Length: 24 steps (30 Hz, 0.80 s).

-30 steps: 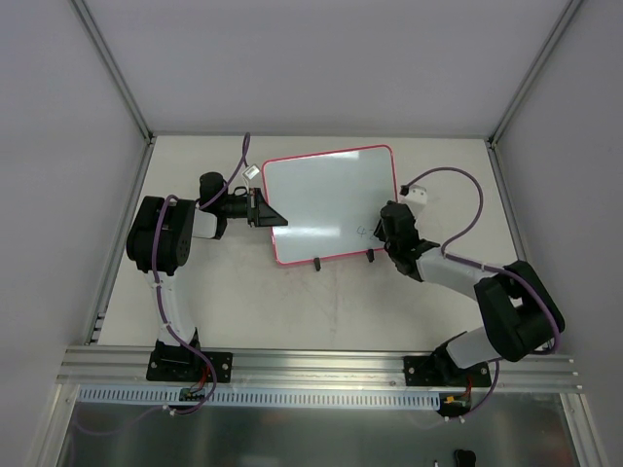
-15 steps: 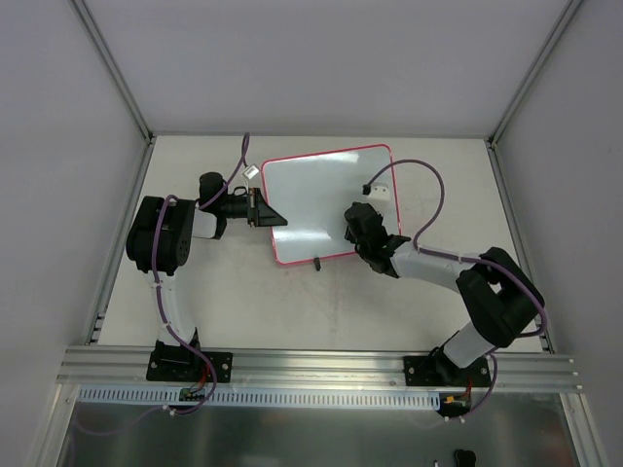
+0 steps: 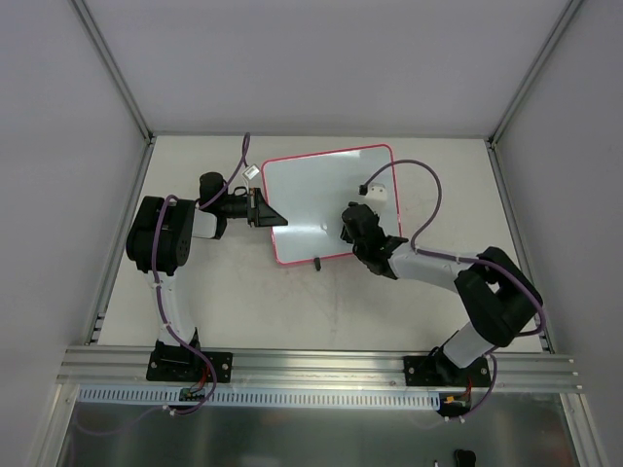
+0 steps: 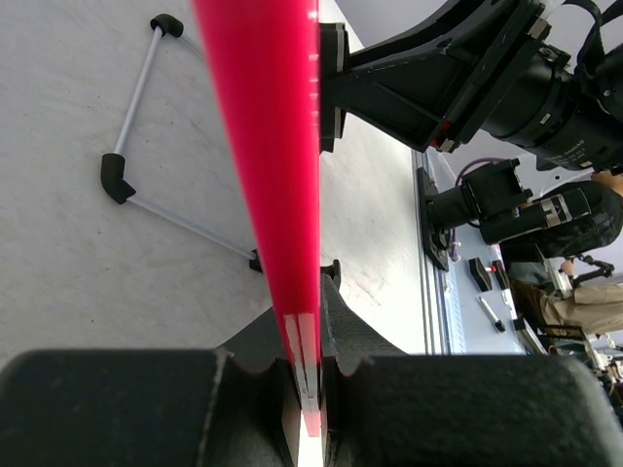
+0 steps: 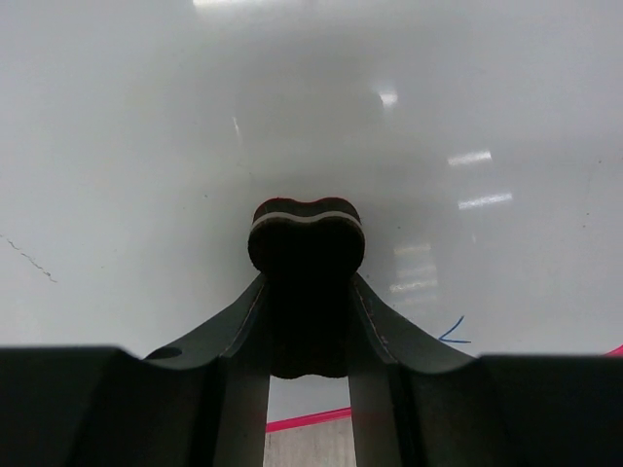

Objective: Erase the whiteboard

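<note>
The whiteboard (image 3: 321, 190), white with a pink-red frame, lies on the table at mid-back. My left gripper (image 3: 269, 215) is shut on its left edge; in the left wrist view the red frame (image 4: 268, 146) runs straight into the closed left gripper (image 4: 310, 381). My right gripper (image 3: 356, 223) is over the board's lower right part, shut on a small dark bone-shaped eraser (image 5: 307, 241) that rests against the white surface (image 5: 292, 97). A short blue pen stroke (image 5: 454, 333) shows beside the right finger, and a faint dark line (image 5: 29, 259) lies further left.
One black foot (image 3: 318, 263) sticks out from the board's near edge; its wire stand (image 4: 146, 107) shows under the board. The right arm's purple cable (image 3: 419, 195) loops over the board's right side. Grey walls enclose the table; an aluminium rail (image 3: 311, 368) runs along the near edge.
My right gripper has slid left with the eraser, from the board's lower right corner onto its surface. The left gripper and the board have stayed put.
</note>
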{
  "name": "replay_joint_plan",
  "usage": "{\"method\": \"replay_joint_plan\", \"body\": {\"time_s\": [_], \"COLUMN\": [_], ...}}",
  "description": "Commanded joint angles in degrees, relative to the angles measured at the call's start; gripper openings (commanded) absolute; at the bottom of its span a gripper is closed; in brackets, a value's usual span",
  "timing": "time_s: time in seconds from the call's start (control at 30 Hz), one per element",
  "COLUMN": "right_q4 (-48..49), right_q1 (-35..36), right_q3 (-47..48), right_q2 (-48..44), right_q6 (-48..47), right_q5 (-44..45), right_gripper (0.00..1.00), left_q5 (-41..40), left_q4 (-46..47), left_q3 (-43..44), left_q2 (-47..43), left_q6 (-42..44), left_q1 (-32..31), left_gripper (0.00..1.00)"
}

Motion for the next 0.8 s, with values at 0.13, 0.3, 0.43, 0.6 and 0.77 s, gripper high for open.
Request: {"method": "replay_joint_plan", "body": {"time_s": [0.13, 0.3, 0.43, 0.6, 0.77], "right_q4": [-2.6, -1.0, -0.4, -3.9, -5.8], "right_q1": [-7.4, -12.9, -13.9, -14.0, -14.0], "right_q3": [-10.2, -13.9, -14.4, -15.3, -14.4], "right_q2": [-1.9, -3.3, -4.4, -6.8, -6.1], "right_q6": [3.9, 5.5, 5.2, 6.7, 7.8], "right_q5": [-3.4, -5.6, -5.5, 0.1, 2.8], "right_gripper": [0.00, 0.00, 0.00, 0.00, 0.00], "left_q5": [-3.0, -2.9, -3.0, -2.9, -3.0], "left_q4": [0.1, 0.0, 0.1, 0.0, 0.1], "left_q3": [-0.5, -0.6, -0.6, -0.6, -0.7], "left_q2": [0.3, 0.2, 0.2, 0.2, 0.0], "left_q6": [6.4, 6.4, 6.4, 6.5, 6.5], "left_q1": [-0.8, -0.8, -0.8, -0.8, -0.8], "left_gripper": [0.00, 0.00, 0.00, 0.00, 0.00]}}
